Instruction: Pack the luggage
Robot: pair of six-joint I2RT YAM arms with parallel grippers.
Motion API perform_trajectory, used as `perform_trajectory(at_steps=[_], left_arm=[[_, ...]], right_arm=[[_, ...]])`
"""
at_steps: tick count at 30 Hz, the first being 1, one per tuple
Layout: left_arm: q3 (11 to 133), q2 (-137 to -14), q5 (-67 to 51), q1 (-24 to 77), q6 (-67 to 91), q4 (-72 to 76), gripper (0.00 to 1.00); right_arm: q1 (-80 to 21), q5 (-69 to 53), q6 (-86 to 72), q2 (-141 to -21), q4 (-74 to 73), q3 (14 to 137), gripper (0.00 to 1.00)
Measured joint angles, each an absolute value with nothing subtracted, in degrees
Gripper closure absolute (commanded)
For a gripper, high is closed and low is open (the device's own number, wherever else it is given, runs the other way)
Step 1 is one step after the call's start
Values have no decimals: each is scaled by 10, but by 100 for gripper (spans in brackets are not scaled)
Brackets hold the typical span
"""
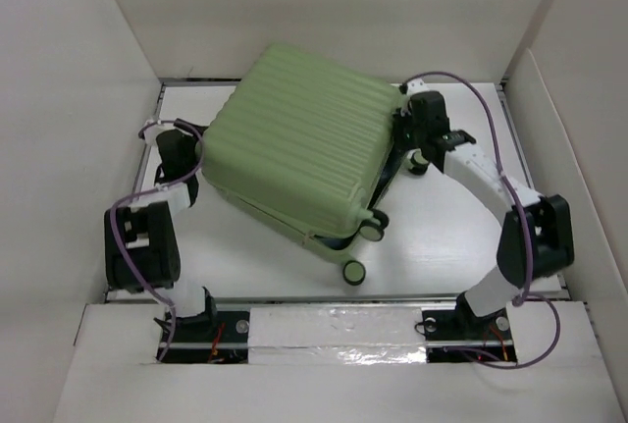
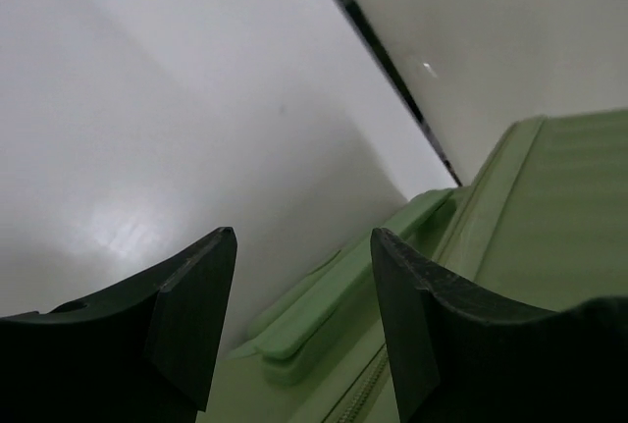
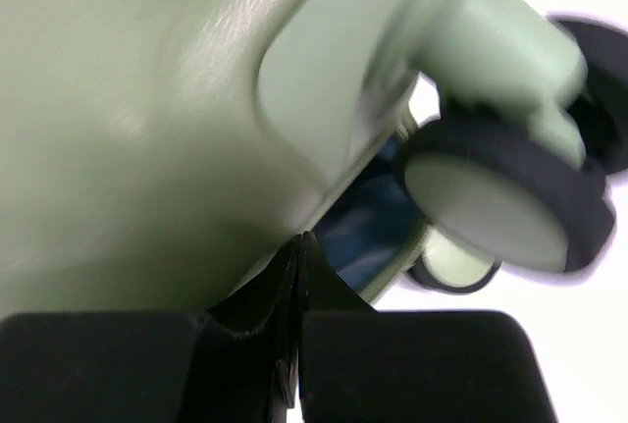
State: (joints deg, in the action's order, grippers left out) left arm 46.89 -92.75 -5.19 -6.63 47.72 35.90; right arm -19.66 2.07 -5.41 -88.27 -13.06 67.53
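The light-green ribbed luggage (image 1: 304, 143) lies slanted across the white table (image 1: 442, 246), its lid down but slightly ajar on the right. My left gripper (image 1: 191, 153) stands open at its left side. In the left wrist view the open left gripper (image 2: 302, 237) frames the luggage's green side handle (image 2: 334, 305) without touching it. My right gripper (image 1: 404, 133) is at the luggage's right corner by a caster. In the right wrist view the right gripper (image 3: 299, 241) is shut, tips against the shell's lower edge (image 3: 177, 129), with blue lining (image 3: 363, 237) showing in the gap beside a wheel (image 3: 491, 197).
White walls box in the table on the left (image 1: 59, 148), back (image 1: 324, 1) and right (image 1: 569, 148). Two more casters (image 1: 353, 271) stick out from the luggage's near corner. A dark strip (image 2: 392, 70) runs along the foot of the back wall.
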Motion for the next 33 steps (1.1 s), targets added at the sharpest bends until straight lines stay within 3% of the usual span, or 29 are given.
perform_trajectory(at_steps=[5,8,9,12,14,17,20,21,22,24,29,32,33], left_arm=[[323,-747,58,-29,471,314,47],[265,-627,94,20,458,267,47],[248,-587,98,34,457,255,47],[214,-492,83,65,456,239,47],[203,-455,68,84,455,237,47],[201,-448,57,85,454,238,47],[201,-471,50,84,456,261,47],[201,-484,45,83,458,273,46],[201,-495,40,83,460,282,46],[201,-528,28,83,465,304,47],[222,-583,58,133,463,326,45],[260,-622,89,194,447,324,42],[274,-635,93,210,442,325,41]], right_arm=[[-194,21,-20,-1021,-193,891,97],[-193,25,11,-1039,-185,948,60],[-193,29,13,-1030,-177,950,39],[-192,-17,-8,-984,-136,931,17],[-201,-62,-22,-936,-121,888,13],[-199,-103,-42,-855,-104,800,13],[-160,-113,-65,-766,-72,687,24],[-146,-107,-74,-737,-68,651,48],[-136,-104,-78,-707,-66,619,66],[-129,-91,-92,-663,-60,575,85],[-124,-51,-110,-485,-55,455,84],[-109,-36,-122,-424,-53,418,70],[-103,-34,-125,-418,-53,415,57]])
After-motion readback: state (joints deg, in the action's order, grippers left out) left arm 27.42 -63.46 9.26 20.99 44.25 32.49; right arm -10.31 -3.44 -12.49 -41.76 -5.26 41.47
